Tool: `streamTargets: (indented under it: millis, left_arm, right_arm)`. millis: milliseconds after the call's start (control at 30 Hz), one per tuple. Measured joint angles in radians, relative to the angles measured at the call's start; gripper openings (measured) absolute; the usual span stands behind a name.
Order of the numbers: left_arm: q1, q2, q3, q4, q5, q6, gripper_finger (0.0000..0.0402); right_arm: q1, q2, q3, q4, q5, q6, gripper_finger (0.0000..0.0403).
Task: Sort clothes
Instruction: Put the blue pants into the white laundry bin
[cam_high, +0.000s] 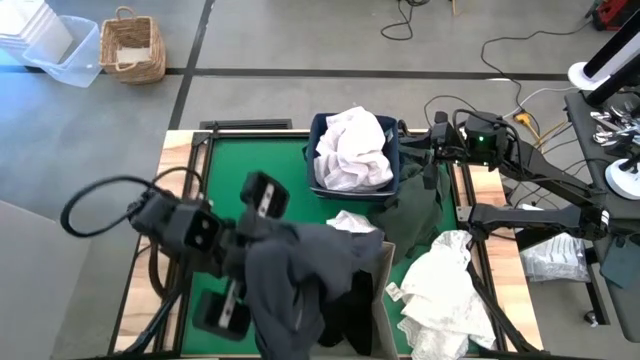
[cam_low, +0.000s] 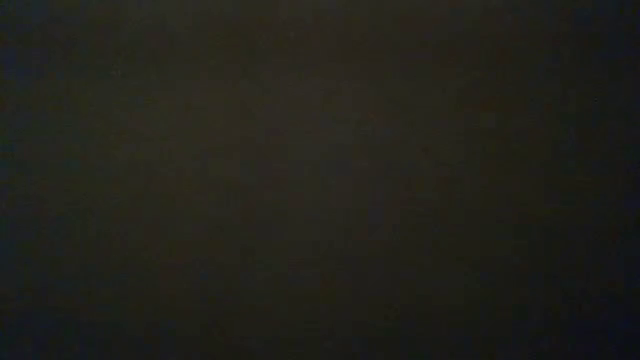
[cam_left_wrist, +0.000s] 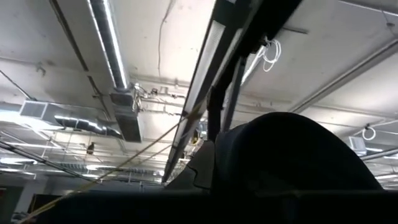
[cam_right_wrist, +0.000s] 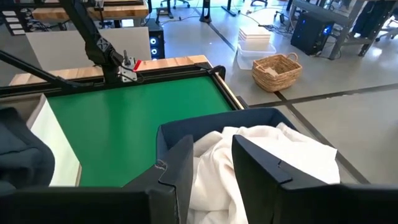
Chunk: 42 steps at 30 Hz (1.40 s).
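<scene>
Jaws, left to right: left gripper (cam_high: 262, 238) closed, apparently on the grey garment (cam_high: 290, 275) draped over it, though the cloth hides the fingertips; right gripper (cam_right_wrist: 211, 163) with a gap between its fingers, held just right of the blue bin, pointing sideways toward it, nothing seen held.

Item 1. Left arm, at about 8 o'clock on the green mat (cam_high: 250, 165). The grey garment hangs from it, trailing down toward 6 o'clock over the beige bin (cam_high: 383, 262). Its wrist camera looks at the ceiling past dark cloth.

Item 2. Beige bin, 6 o'clock. Contents: dark cloth and the tail of the grey garment; a white piece (cam_high: 352, 222) lies on its far rim.

Item 3. Blue bin (cam_high: 398, 150), 1 o'clock. Contents: white clothes (cam_high: 352, 150), piled above the rim.

Item 4. Loose white garment (cam_high: 445, 290), 4 o'clock, on the table, unsorted. A dark green garment (cam_high: 415, 205) lies between it and the blue bin.

Item 5. Right arm, reaching in from 2 o'clock.

Risks: the grey garment may drag the white piece into the beige bin, mixing colours. The heaped whites could spill if the right gripper brushes them.
</scene>
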Motion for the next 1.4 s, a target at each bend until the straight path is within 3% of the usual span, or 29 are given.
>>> streamTargets:
  millis: [633,1067,1400]
  left_arm:
    - [-0.099,0.08,0.001,0.09,-0.05,0.042,0.0]
    - [-0.227,0.075,0.002,0.256,-0.086,0.359,0.0]
    - [-0.22,0.075,0.002,0.256,-0.16,0.399,0.0]
  right_arm:
    - [0.0,0.0,0.0,-0.035,0.0,0.005,0.009]
    - [0.0,0.0,0.0,-0.032,0.0,0.01,0.01]
    - [0.0,0.0,0.0,-0.032,0.0,0.015,0.0084]
